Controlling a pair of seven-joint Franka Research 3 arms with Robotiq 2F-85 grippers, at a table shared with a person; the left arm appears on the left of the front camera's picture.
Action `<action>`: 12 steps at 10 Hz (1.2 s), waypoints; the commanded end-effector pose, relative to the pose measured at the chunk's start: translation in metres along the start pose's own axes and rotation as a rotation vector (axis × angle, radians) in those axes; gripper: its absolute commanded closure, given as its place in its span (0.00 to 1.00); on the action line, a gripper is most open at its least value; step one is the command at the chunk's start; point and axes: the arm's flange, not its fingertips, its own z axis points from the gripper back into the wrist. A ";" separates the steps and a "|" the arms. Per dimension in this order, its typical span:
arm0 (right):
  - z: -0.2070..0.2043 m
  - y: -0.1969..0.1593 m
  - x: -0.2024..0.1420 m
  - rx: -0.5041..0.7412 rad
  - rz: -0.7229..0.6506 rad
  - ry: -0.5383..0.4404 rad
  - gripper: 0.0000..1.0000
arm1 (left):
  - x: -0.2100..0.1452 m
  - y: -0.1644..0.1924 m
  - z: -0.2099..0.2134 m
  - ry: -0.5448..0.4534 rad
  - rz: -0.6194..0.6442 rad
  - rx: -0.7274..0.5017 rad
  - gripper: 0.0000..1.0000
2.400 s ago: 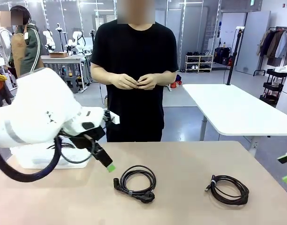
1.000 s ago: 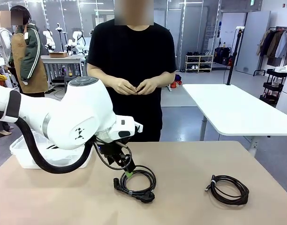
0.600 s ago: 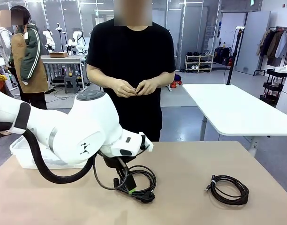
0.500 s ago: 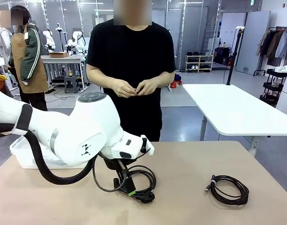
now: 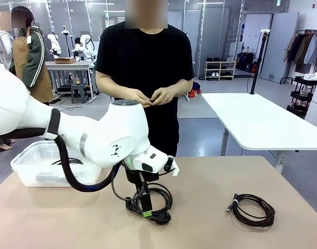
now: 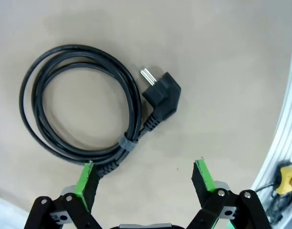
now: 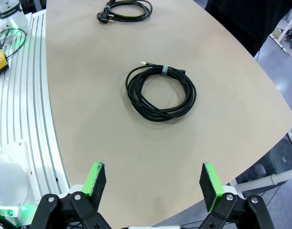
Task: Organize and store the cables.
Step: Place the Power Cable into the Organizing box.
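Now, I see left tool [image 6: 144, 166] released, jaws wide, low over coiled power cable [image 6: 128, 143], which lies on desk [image 5: 210, 181] near clear bin [image 5: 24, 167]; contact unclear. I see second coiled cable [image 7: 134, 90] flat on desk, well apart from bin, right of first coil. Right tool [image 7: 153, 167] released, empty, above desk edge.
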 end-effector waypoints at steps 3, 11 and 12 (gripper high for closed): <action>-0.001 -0.002 0.000 -0.008 -0.013 -0.009 0.00 | 0.019 0.016 -0.035 0.068 -0.060 0.016 0.00; -0.001 -0.002 0.000 -0.008 -0.013 -0.009 0.00 | 0.004 0.022 -0.065 0.038 -0.121 0.007 0.00; -0.001 -0.002 0.000 -0.008 -0.013 -0.009 0.00 | 0.003 0.024 -0.066 0.042 -0.116 0.007 0.00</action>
